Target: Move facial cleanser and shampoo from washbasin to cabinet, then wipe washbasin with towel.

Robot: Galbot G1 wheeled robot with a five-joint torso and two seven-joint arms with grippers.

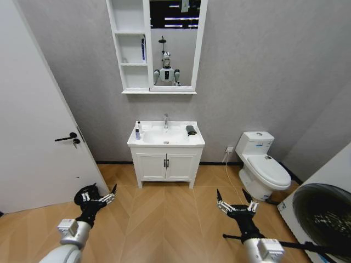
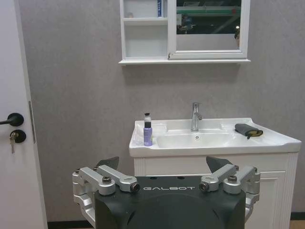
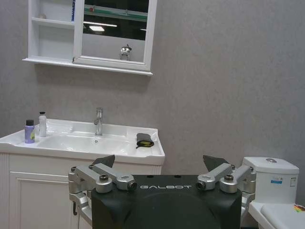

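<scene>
Step in hand, as judged: approach to the washbasin (image 1: 166,139); nothing lifted yet. To do it well, the base should close in square to the vanity front, stopping where the left arm can reach the basin's left rear corner without brushing the door (image 1: 33,137), and where the cabinet (image 1: 130,46) shelves above remain in reach.

Left gripper (image 1: 98,196): high, above the level of the basin top, well short of the basin, jaws spread wide, holding nothing.
Right gripper (image 1: 237,205): likewise high on the right, jaws spread wide, empty.

Count of items:
- Bottles on the washbasin, two, at the left rear corner: purple bottle with dark cap (image 2: 147,132), nearer the front edge; pale bottle (image 3: 43,125) just behind it. Which is cleanser and which shampoo cannot be told at this range.
- Towel (image 2: 248,130), one: dark, folded, on the right rim of the basin, near the right edge.
- Tap (image 2: 195,116), one: chrome, centre of the rear edge.
- Cabinet, one, on the wall above the basin, joined to a mirror (image 1: 174,44); open shelves, three visible; a blue item (image 1: 143,49) already stands on the middle shelf.
- Toilet (image 1: 263,164), one, right of the vanity.
</scene>
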